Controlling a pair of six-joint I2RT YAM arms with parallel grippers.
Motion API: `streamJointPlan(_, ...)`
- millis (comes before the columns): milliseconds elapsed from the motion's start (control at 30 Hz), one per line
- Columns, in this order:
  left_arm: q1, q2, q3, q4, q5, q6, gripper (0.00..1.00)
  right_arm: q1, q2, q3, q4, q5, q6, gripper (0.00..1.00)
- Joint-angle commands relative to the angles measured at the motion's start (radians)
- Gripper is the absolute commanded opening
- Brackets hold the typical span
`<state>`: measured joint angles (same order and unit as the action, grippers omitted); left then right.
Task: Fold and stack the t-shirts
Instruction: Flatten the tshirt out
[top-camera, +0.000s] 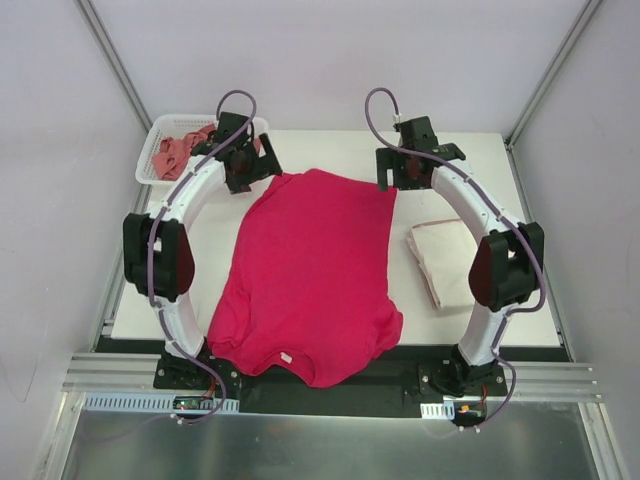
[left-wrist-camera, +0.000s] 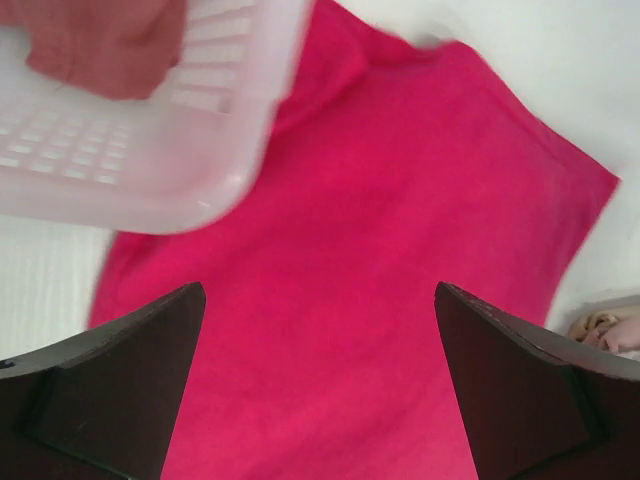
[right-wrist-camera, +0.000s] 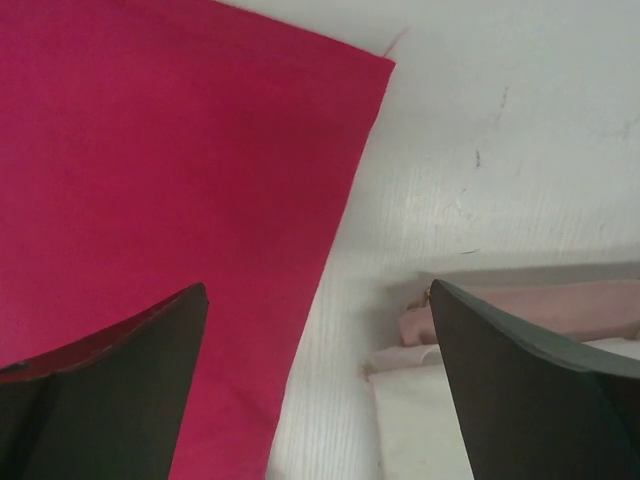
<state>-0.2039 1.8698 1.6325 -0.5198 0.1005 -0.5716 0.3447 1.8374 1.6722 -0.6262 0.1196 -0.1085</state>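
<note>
Top external: magenta t-shirt (top-camera: 310, 275) flat, frame centre; soft, light, limp. L pincer (left-wrist-camera: 318, 292) & R pincer (right-wrist-camera: 318, 290) released above upper corners, prob. best pinch pts.

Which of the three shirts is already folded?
The cream-white shirt on the right, a neat flat rectangle. The magenta shirt lies spread open in the middle; the salmon shirt is bunched in the basket.
</note>
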Motion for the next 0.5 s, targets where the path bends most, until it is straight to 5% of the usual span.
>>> streamJointPlan(0, -0.103, -0.247, -0.045, 0.049, -0.137, 0.039, 0.99, 0.013, -0.147, -0.041, 0.037, -0.142, 0.032, 0.97)
streamJointPlan(167, -0.173, -0.441, -0.325, 0.05, -0.148, -0.029, 0.99, 0.037, -0.167, -0.169, 0.132, -0.276, 0.03, 0.97)
streamJointPlan(467, -0.357, -0.774, -0.908, 0.049, -0.16, -0.315, 0.99, 0.149, 0.015, -0.154, 0.14, -0.316, 0.078, 0.97)
